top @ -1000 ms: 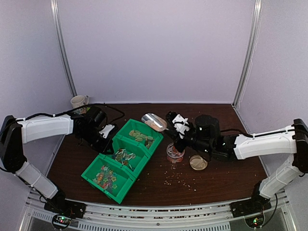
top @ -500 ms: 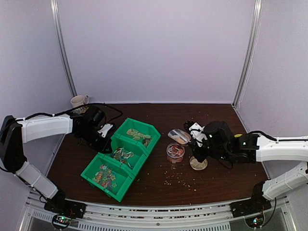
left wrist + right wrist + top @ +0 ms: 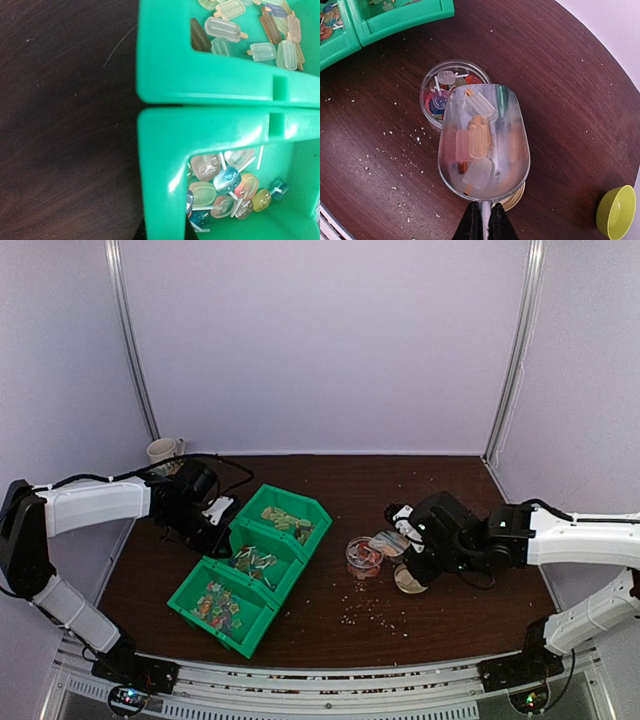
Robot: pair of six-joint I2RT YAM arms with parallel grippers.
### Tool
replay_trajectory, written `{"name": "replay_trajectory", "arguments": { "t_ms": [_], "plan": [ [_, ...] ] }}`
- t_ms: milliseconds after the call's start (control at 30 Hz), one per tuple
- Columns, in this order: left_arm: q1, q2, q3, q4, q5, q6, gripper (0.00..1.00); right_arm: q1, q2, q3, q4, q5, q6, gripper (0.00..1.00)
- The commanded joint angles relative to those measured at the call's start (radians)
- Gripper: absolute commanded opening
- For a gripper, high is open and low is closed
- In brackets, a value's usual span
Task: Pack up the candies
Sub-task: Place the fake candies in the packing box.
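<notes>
Metal scoop (image 3: 512, 150) had swung off the green bins (image 3: 250, 565) and across to the jar (image 3: 429, 84), right gripper (image 3: 483, 222) pinching its handle tight. Candies (image 3: 477, 137) sat in the bowl, lip just above the jar's mouth, so I judged a tip-in came next. Left gripper (image 3: 218, 512) held the green bin's rim between its jaws.

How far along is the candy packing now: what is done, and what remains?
Done: the small clear jar already holds some candies. In hand: the right gripper holds a metal scoop with several popsicle-shaped candies, its mouth at the jar, not yet emptied. Left: tipping that load in and closing the jar; the gold lid lies off it, under the scoop. The green bins hold more candies.
</notes>
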Motion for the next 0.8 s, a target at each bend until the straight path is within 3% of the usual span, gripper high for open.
{"name": "replay_trajectory", "arguments": {
  "t_ms": [0,767],
  "plan": [
    [0.012,-0.033,0.056,0.056,0.039,-0.018,0.00,0.020,0.006,0.038,-0.075,0.015,0.016,0.00],
    [0.019,-0.045,0.056,0.056,0.046,-0.017,0.00,0.056,0.098,0.226,-0.347,-0.021,0.019,0.00]
  ]
}}
